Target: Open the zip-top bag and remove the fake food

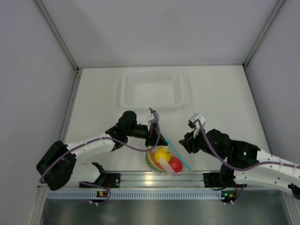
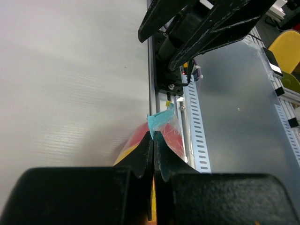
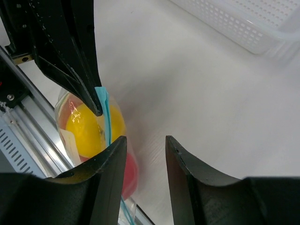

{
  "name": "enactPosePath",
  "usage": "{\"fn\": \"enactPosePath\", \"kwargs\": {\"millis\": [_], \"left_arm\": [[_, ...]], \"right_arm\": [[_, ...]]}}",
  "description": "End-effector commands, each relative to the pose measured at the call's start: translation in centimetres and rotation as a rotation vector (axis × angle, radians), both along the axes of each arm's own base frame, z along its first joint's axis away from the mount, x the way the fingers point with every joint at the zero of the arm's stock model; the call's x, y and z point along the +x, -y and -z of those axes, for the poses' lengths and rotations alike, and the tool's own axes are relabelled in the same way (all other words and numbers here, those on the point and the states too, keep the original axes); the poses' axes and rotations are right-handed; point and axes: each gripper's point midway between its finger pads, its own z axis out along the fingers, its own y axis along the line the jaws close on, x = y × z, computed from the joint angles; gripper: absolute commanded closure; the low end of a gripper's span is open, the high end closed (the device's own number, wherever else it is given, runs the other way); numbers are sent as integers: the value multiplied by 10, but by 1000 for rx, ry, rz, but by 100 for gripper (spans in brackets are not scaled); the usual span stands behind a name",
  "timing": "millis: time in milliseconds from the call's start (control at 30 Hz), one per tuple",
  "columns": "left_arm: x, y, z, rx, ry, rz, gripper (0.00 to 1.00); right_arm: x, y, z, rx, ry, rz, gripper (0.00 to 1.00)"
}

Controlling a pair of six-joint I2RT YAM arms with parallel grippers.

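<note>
Lower edge of the top view: the aluminium rail that carries my two arm bases; the zip-top bag lies on the white table just above this rail, at lower centre.

Inside the bag: the yellow fruit at its upper left; the red fruit at its lower right, touching the yellow one; a green-and-orange piece at the left side, which I cannot identify; a pale strip crosses the middle.

My left gripper reaches in from the left; its jaws are pressed together on the bag's light blue zip strip, which sticks up past the tips in the left wrist view; the same pinch appears at upper left of the right wrist view, the strip hanging beside the yellow fruit.

My right gripper hangs right of the bag, apart from it; its jaws stand partly spread with part of the bag and bare table showing between them; the bag lies behind the left finger in that view.

Upper centre of the top view: the white rectangular basket, well apart from the bag.
</note>
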Motion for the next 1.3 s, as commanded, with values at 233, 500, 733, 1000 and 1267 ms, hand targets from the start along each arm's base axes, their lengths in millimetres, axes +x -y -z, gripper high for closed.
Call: {"fn": "enactPosePath", "kwargs": {"millis": [233, 500, 733, 1000, 1267], "left_arm": [[-20, -4, -34, -101, 73, 120, 100], [-26, -3, -30, -105, 103, 145, 100], [-30, -4, -38, -127, 134, 175, 100], [-28, -3, -37, -123, 131, 175, 100], [-25, 0, -38, -120, 124, 178, 100]], "right_arm": [[-28, -43, 2, 101, -88, -205, 60], [-40, -60, 0, 175, -109, -290, 62], [-31, -49, 2, 151, -77, -235, 65], [-33, -42, -5, 181, -58, -236, 66], [-29, -31, -8, 173, -36, -201, 66]]}}
